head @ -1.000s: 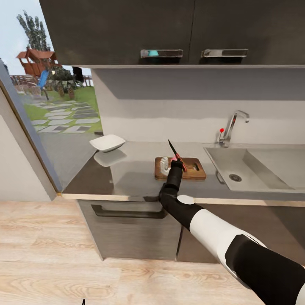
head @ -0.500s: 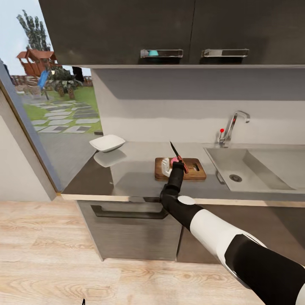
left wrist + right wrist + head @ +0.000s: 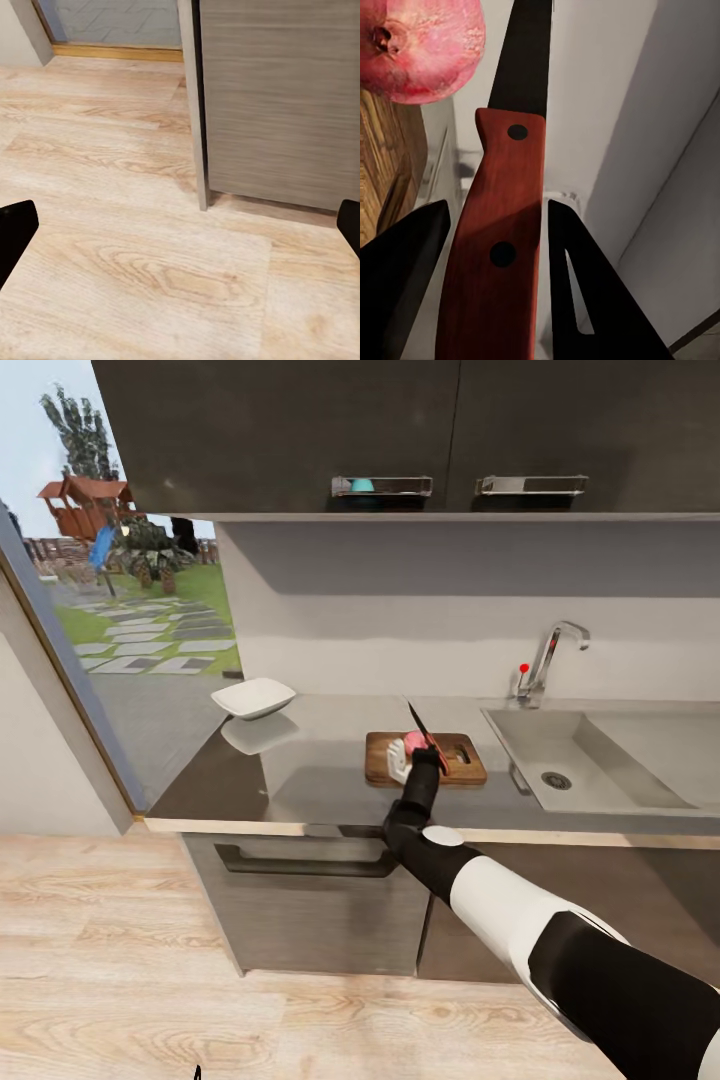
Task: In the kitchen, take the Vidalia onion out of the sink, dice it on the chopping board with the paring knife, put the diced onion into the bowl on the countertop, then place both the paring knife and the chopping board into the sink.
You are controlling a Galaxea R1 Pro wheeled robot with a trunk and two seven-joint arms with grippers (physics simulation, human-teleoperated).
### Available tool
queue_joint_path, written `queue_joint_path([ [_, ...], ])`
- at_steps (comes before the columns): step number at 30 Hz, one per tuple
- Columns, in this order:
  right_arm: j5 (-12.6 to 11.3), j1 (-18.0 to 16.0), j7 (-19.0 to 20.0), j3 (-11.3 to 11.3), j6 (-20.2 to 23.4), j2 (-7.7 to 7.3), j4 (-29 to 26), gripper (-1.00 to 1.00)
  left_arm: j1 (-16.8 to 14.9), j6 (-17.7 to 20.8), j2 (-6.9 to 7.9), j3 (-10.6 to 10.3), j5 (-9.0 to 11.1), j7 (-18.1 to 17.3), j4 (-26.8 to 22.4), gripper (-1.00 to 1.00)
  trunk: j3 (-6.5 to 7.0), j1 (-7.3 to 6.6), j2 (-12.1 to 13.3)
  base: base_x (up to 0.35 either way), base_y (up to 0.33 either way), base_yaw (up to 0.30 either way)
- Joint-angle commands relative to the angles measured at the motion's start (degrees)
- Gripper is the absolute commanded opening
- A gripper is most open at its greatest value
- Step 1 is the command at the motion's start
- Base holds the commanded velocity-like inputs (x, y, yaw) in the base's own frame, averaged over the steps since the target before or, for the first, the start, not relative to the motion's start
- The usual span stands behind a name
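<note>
A: Vidalia onion (image 3: 411,741) sits on the chopping board (image 3: 460,763), mid-surface, left of the sink (image 3: 560,760).

B: Yep, right hand (image 3: 424,758) clamped on the paring knife (image 3: 424,732), blade lower than a second ago. Looks like dicing's starting. Left hand (image 3: 180,225) hangs apart.

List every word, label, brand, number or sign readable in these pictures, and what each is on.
None can be read.
The knife handle bears two dark rivets, no lettering.
The board, bowl, onion, tap and cabinets are unmarked.
</note>
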Motion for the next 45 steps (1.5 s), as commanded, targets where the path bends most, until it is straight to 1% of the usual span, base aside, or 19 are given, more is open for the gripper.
queue_joint_path([
  [1, -0.2, -0.08, -0.21, 0.38, 0.25, 0.0, 0.31, -1.0, -0.09, -0.29, 0.0, -0.07, 0.28, -0.13, 0.2, 1.0, -0.05, 0.0, -0.04, 0.0, 0.0, 0.0],
  [7, -0.22, -0.08, -0.14, 0.35, 0.22, 0.0, 0.92, -1.0, -0.09, -0.29, -0.01, -0.07, 0.28, -0.13, 0.2, 1.0, -0.05, 0.0, -0.04, 0.0, 0.0, 0.0],
  [10, -0.23, -0.08, -0.11, 0.34, -0.19, 0.0, 2.72, -1.0, -0.09, -0.29, 0.0, -0.07, 0.28, -0.12, 0.2, 1.0, -0.05, 0.0, -0.04, 0.0, 0.0, 0.0],
  [27, -0.11, -0.08, -0.3, 0.34, -0.22, 0.0, 2.49, -1.0, -0.09, -0.29, 0.0, -0.07, 0.28, -0.13, 0.2, 1.0, -0.05, 0.0, -0.04, 0.0, 0.0, 0.0],
  [33, 0.13, -0.08, -0.56, 0.34, -0.1, 0.0, 1.12, -1.0, -0.09, -0.29, 0.0, -0.07, 0.28, -0.14, 0.2, 1.0, -0.05, 0.0, -0.04, 0.0, 0.0, 0.0],
  [39, 0.3, -0.08, -0.63, 0.16, 0.9, 0.0, -4.5, -1.0, -0.09, -0.29, 0.0, -0.07, 0.28, -0.11, 0.2, 1.0, -0.05, 0.0, -0.04, 0.0, 0.0, 0.0],
  [45, 0.37, -0.08, -0.64, 0.09, 2.05, 0.0, -6.28, -1.0, -0.09, -0.29, 0.0, -0.07, 0.28, -0.12, 0.2, 1.0, -0.05, 0.0, -0.04, 0.0, 0.0, 0.0],
])
